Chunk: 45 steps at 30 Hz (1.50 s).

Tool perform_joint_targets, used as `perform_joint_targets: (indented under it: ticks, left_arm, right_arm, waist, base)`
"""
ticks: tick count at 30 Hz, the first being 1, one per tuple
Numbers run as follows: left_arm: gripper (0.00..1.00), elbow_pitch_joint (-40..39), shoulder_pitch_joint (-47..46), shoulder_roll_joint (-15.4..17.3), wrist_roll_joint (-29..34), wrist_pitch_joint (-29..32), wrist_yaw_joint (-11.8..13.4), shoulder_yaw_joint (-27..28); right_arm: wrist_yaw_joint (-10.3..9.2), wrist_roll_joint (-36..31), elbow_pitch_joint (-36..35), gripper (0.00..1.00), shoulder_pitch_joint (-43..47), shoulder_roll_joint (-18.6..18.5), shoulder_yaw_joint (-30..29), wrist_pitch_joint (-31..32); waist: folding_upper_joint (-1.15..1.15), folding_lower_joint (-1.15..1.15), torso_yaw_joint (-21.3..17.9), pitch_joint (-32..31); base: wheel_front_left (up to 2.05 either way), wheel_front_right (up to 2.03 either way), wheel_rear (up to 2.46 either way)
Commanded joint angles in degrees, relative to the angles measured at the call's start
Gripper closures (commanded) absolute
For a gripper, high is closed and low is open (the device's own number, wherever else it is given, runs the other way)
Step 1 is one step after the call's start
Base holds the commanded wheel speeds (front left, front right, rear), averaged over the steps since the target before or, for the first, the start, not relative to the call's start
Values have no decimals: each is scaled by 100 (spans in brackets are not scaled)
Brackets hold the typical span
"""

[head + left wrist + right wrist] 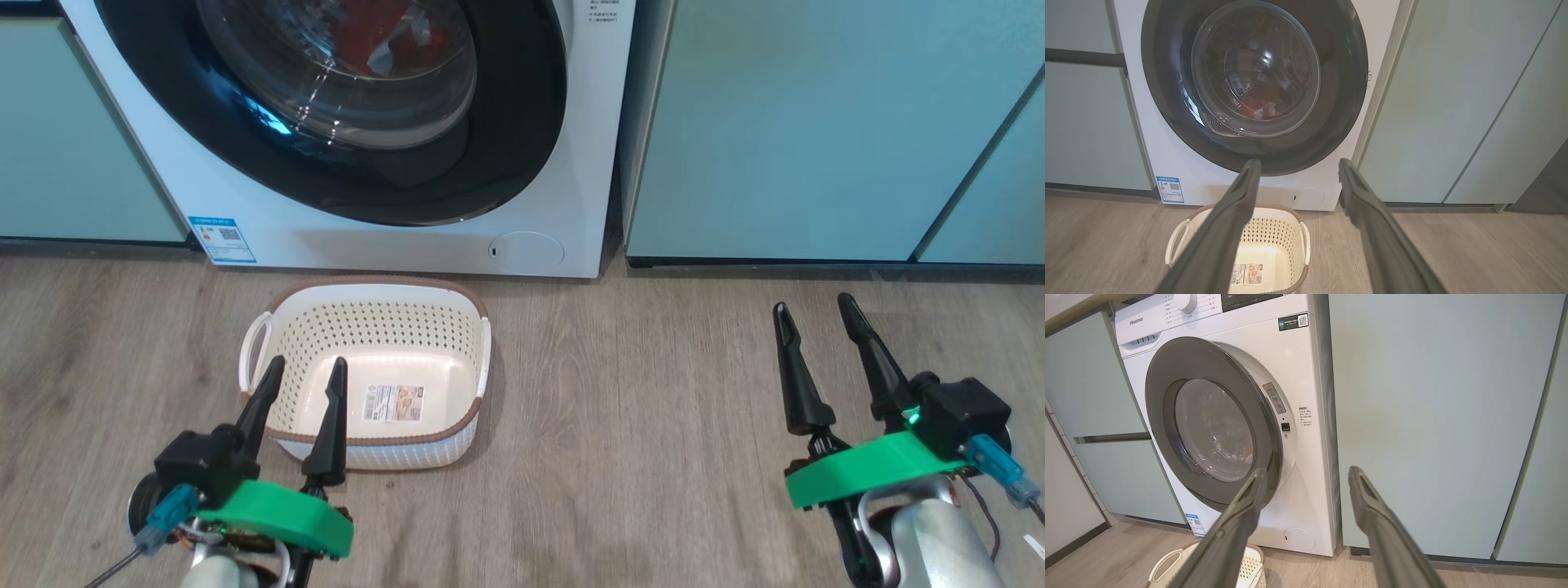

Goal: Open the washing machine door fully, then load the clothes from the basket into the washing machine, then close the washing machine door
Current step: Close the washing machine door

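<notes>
- The basket (457, 441) sits empty on the floor, just near of the washing machine (392, 245).
- The clothes (1257, 108) show red through the glass, inside the drum: loading looks done.
- The washing machine door (522, 122) stands ajar, so it is not latched.
- The left gripper (309, 362) is at the basket's near side and the right gripper (813, 304) is well to the right. Both have their fingers apart and hold nothing.

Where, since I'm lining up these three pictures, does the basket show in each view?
Head view: the basket lower centre-left, in front of the washing machine.
Left wrist view: the basket at bottom centre, cut by the lower edge.
Right wrist view: the basket at bottom left, cut by the lower edge.
Shared landmark: the round filter cover, just up-right of the basket.
</notes>
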Motion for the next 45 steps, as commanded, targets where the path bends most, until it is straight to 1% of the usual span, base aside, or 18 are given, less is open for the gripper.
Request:
perform_joint_targets:
  ticks: [1, 27, 28, 29, 30, 31, 35, 39, 43, 45]
  left_arm:
    - [0, -185, -153, 9, 42, -55, 22, 164]
    - [0, -290, -69, 8, 155, -56, 70, 100]
    - [0, -293, -72, 8, 160, -56, 70, 89]
    - [0, -292, -76, 8, 168, -56, 69, 73]
    - [0, -296, -82, 8, 175, -56, 68, 58]
    - [0, -302, -90, 8, 182, -56, 68, 45]
    - [0, -333, -156, 8, 191, -56, 67, -1]
    - [0, -398, -347, 8, 167, -56, 85, -53]
    - [0, -427, -581, 8, 162, -56, 88, -107]
    - [0, -448, -729, 8, 151, -56, 82, -172]
  right_arm:
    - [0, 12, -170, 0, -143, -14, 151, -37]
    - [0, -91, -171, 0, -78, -14, 244, -37]
    - [0, -94, -168, 2, -73, -14, 255, -37]
    - [0, -103, -169, 32, -70, -14, 256, -37]
    - [0, -113, -172, 94, -70, -14, 259, -37]
    - [0, -139, -184, 100, -74, -14, 263, -37]
    - [0, -208, -265, 100, -126, -14, 285, -37]
    - [0, -347, -368, 100, -376, -20, 455, -37]
    - [0, -375, -414, 100, -885, -179, 811, -37]
    - [0, -288, -390, 100, -1195, -354, 1017, -37]
  waist:
    - [0, 0, 5, -16]
    - [0, 0, 43, 13]
    - [0, 0, 48, 31]
    - [0, 0, 55, 50]
    - [0, 0, 63, 76]
    - [0, 0, 71, 103]
    - [0, 0, 138, 280]
    - [0, 0, 269, 659]
    - [0, 0, 398, 1129]
    - [0, 0, 500, 1366]
  base:
    - [0, 0, 0]
    - [0, 0, 0]
    - [0, 0, 0]
    - [0, 0, 0]
    - [0, 0, 0]
    - [0, 0, 0]
    - [0, 0, 0]
    - [0, 0, 0]
    - [0, 0, 0]
    - [0, 0, 0]
